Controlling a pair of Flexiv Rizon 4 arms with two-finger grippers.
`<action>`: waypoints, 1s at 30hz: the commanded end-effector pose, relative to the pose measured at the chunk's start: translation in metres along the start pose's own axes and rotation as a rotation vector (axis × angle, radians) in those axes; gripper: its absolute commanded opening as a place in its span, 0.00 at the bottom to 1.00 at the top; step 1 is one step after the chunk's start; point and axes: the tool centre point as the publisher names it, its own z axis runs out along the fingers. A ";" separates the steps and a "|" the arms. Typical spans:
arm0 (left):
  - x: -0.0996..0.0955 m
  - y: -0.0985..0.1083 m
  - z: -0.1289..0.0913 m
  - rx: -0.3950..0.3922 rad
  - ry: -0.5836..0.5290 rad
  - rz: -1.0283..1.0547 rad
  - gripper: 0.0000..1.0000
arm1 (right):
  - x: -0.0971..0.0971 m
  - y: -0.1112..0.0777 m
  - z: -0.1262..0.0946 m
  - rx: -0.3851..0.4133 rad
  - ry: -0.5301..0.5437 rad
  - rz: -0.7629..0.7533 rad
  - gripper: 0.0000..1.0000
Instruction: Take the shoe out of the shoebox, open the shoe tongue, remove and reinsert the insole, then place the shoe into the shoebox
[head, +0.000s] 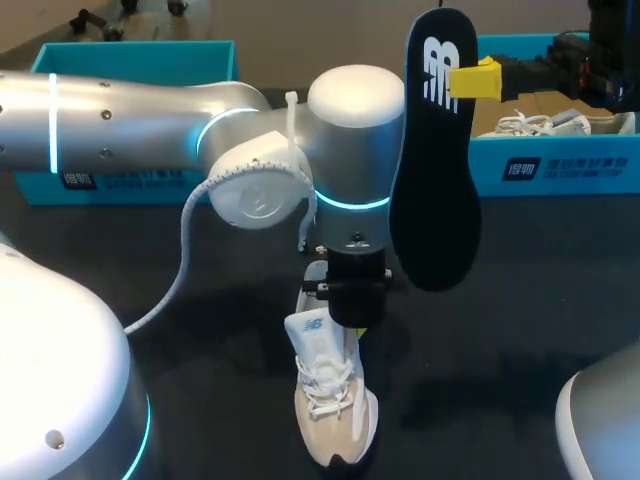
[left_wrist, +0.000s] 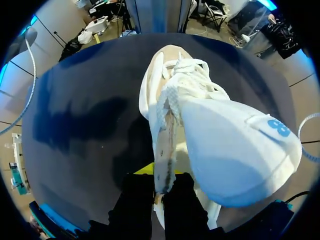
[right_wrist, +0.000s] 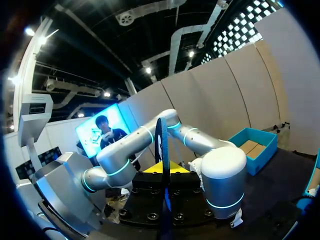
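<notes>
Behind on the table (head: 540, 300) stood boxes (head: 135, 55) — the left arm (head: 150, 120) covered the white shoe (head: 335, 415) at its heel; left end effector (left_wrist: 159, 181) pinched its collar, right end effector (right_wrist: 163, 170) the black insole (head: 435, 170).

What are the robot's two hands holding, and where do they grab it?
The right hand pinches the black insole near its upper end. The left hand pinches the white shoe by one side of its opening.

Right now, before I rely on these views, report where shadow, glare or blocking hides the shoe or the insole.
Head view: the left arm blocks the shoe's heel; shadows barely show on the dark table. Left wrist view: the bright tongue hides much of the shoe's opening; dark shadows lie on the table beside it. Right wrist view: the insole shows edge-on only.
</notes>
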 end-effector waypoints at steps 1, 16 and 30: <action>-0.008 0.004 0.005 0.004 -0.009 -0.003 0.22 | -0.003 0.003 0.003 0.007 0.002 0.002 0.00; -0.024 0.010 -0.011 0.015 -0.107 -0.033 1.00 | -0.003 0.003 0.003 0.007 0.002 0.002 0.00; 0.004 0.026 -0.091 0.020 -0.491 -0.052 1.00 | -0.003 0.003 0.003 0.007 0.002 0.002 0.00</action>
